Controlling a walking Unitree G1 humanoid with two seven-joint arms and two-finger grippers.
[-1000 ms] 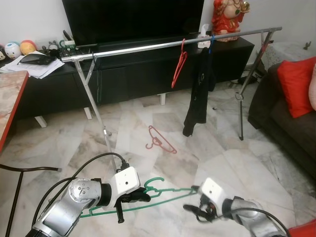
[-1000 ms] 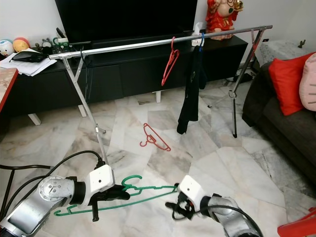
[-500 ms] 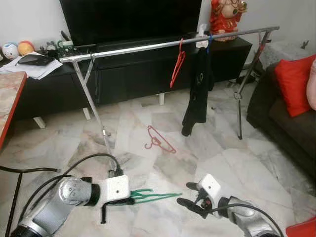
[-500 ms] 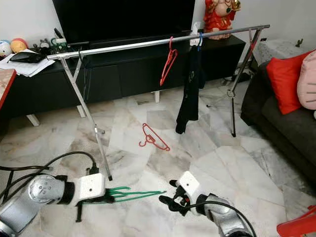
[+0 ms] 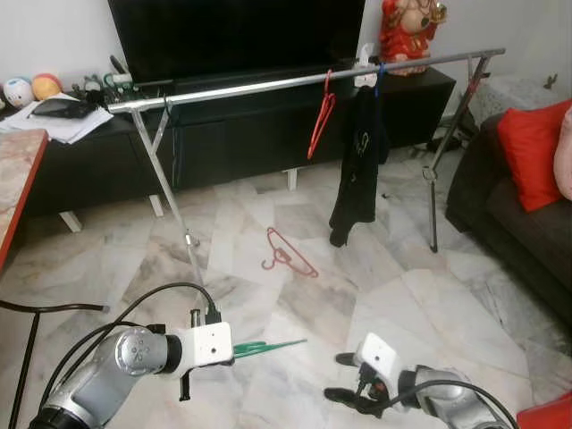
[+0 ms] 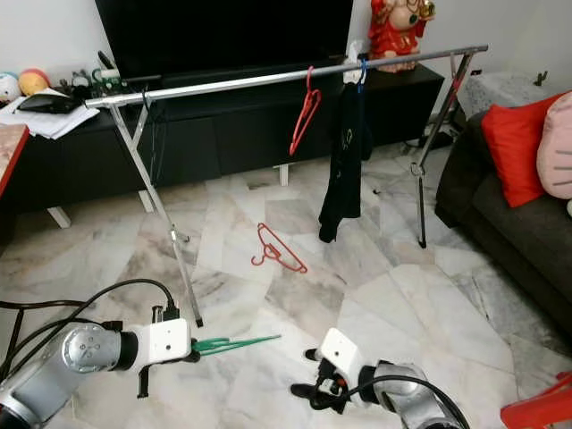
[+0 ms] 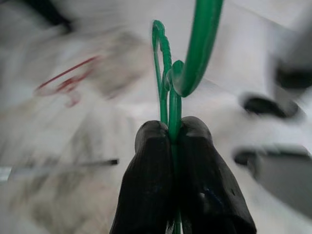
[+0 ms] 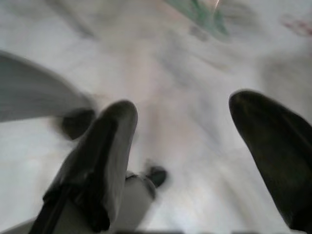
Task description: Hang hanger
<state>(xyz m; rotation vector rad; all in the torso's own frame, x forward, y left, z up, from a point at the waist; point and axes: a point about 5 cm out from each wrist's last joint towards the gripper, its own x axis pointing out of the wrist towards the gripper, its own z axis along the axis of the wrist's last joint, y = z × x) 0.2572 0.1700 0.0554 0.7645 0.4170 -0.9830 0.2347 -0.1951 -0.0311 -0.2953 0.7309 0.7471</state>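
A marble floor (image 5: 295, 232) runs to a dark TV cabinet (image 5: 268, 125), with a sofa (image 5: 518, 214) at right. The left gripper (image 7: 171, 146) has its fingers pinched on the green hanger (image 5: 264, 347), held low with its long axis toward the right gripper (image 6: 313, 380), whose fingers are spread wide, holding nothing. The rail (image 5: 304, 82) stands beyond.

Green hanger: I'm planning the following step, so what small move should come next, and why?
Probably raise the left gripper, shut on the green hanger, toward the rail: the hanger is low over the floor, and the right gripper is open, holding nothing.
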